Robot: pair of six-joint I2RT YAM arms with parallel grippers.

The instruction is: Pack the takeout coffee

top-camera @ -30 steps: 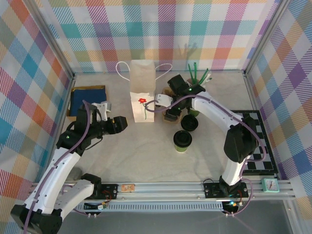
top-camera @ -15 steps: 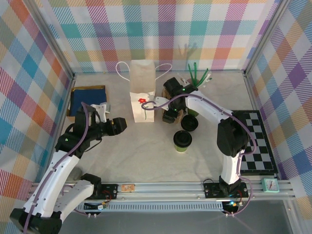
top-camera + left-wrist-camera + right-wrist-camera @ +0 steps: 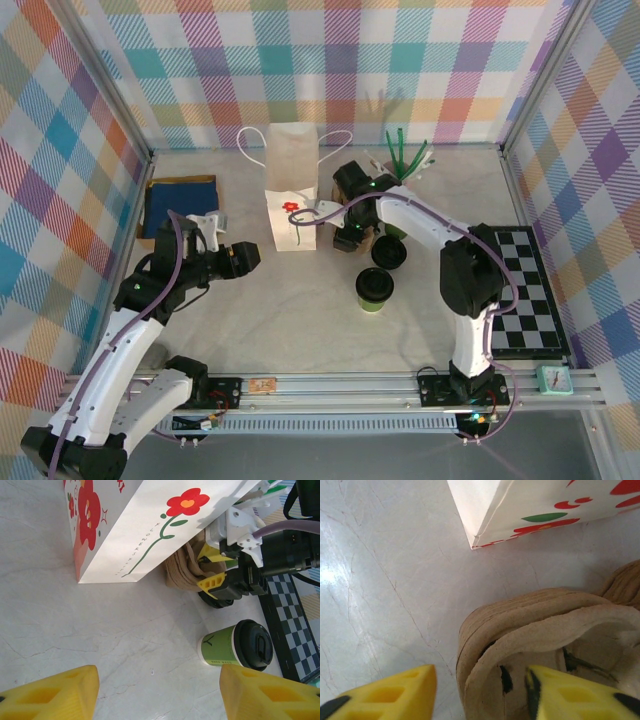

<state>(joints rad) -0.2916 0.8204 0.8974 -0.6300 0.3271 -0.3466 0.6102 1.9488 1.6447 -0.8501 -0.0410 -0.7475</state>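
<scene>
Straddling carrier [image 3: 535,625] rim, right gripper [image 3: 480,692] seemingly spread, takeout coffee [image 3: 235,647] apart

The takeout coffee [image 3: 220,649] bears a dark Y-shaped mark on its green wall; the fine print beneath it is too small to read. The white paper bag [image 3: 131,532], toward the table's far edge, carries tiny lettering along its printed flower stem, also illegible.

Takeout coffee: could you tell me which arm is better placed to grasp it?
Probably left: the left gripper is open and free, facing the takeout coffee; the right gripper straddles the cardboard stack.
</scene>
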